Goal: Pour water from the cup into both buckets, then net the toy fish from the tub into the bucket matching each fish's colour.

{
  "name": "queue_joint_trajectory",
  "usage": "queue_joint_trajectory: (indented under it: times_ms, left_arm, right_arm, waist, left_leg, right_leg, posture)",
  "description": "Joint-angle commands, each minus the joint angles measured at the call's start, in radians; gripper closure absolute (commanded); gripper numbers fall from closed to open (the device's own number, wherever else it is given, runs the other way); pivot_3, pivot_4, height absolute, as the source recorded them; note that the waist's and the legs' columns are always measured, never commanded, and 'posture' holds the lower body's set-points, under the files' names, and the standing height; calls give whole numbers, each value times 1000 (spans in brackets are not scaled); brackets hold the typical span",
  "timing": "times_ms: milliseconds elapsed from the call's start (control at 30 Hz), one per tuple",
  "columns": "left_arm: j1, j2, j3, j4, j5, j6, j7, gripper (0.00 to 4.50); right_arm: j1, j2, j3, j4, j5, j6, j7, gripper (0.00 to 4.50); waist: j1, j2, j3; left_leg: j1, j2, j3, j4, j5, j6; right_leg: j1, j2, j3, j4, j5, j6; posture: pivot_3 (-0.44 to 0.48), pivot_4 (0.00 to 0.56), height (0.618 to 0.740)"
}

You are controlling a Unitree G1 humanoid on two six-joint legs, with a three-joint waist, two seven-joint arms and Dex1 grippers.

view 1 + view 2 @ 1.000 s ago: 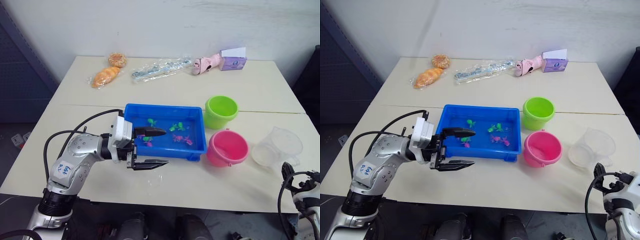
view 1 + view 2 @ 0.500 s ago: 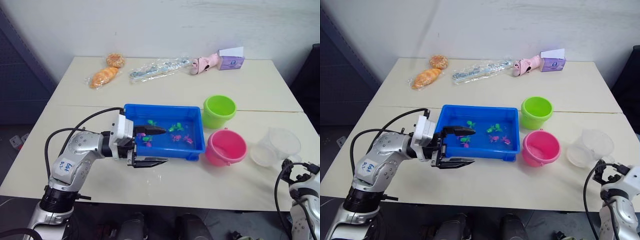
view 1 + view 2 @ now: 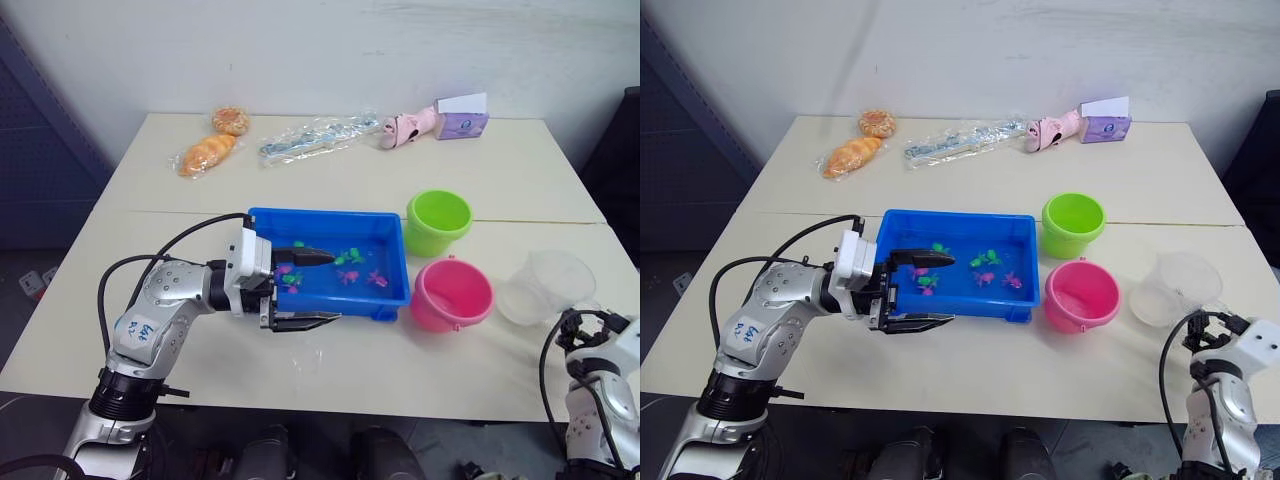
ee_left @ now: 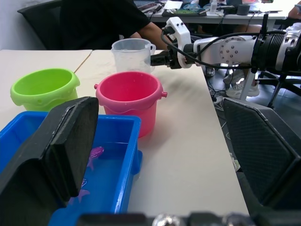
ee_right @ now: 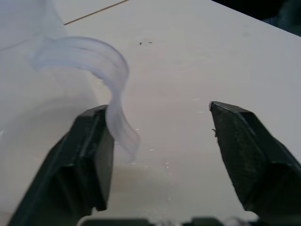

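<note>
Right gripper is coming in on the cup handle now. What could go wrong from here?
1. The right gripper is open with the handle of the clear plastic cup beside one finger, not centred; closing may push the cup aside.
2. The open left gripper hovers higher than the near wall of the shallow blue plastic tub; a nudge if it dips could slosh water out.

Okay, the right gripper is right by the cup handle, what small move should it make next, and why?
Probably shut the right gripper on the handle. Its fingers stand open, with the clear handle of the cup curving down just inside one finger, and nothing gripped yet. The cup has to be held before any water goes to the buckets.
</note>
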Motion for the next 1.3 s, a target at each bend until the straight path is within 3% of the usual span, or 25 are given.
queue_joint_trajectory:
  times_ms: [33,100,133,367,500,933,1300]
  left_arm:
    - [-16,8,12,-15,2,-18,-3,0]
    - [-17,7,12,-12,4,-19,-4,0]
    - [-17,6,12,-10,4,-19,-4,0]
    - [-15,-10,10,-6,8,-22,4,0]
    - [-10,-20,12,-12,-4,-11,12,0]
    - [-9,-68,-12,12,-25,51,30,0]
    - [-63,-111,-24,62,-28,74,9,0]
  right_arm:
    - [-10,-19,-25,6,7,-54,25,3521]
    - [-12,-18,-26,8,8,-75,40,4399]
    - [-12,-17,-27,7,11,-80,45,4460]
    - [20,-36,-39,-73,22,-73,56,4460]
    - [78,-97,-37,-224,7,-29,70,4460]
    - [234,-369,38,-604,-352,113,85,4460]
    - [207,-466,133,-648,-591,83,148,4460]
  waist:
    - [1,0,0]
    - [2,0,0]
    - [2,0,0]
    - [1,1,0]
    - [2,4,3]
    - [5,3,4]
    - [25,-1,6]
  left_leg:
    - [0,0,0,0,0,0]
    - [0,0,0,0,0,0]
    - [0,0,0,0,0,0]
    - [0,0,0,0,0,0]
    - [0,0,0,0,0,0]
    - [-1,0,0,0,0,-1]
    - [-1,0,0,0,1,-2]
  right_leg:
    - [0,0,0,0,0,0]
    - [0,0,0,0,0,0]
    - [0,0,0,0,0,0]
    - [0,0,0,0,0,0]
    - [0,0,0,0,0,0]
    - [-1,0,0,-1,-1,1]
    - [-1,2,0,-2,-1,2]
  posture:
    - [0,150,740]
    - [0,150,740]
    - [0,150,740]
    - [0,150,740]
    - [0,150,740]
    - [0,150,740]
    - [0,150,740]
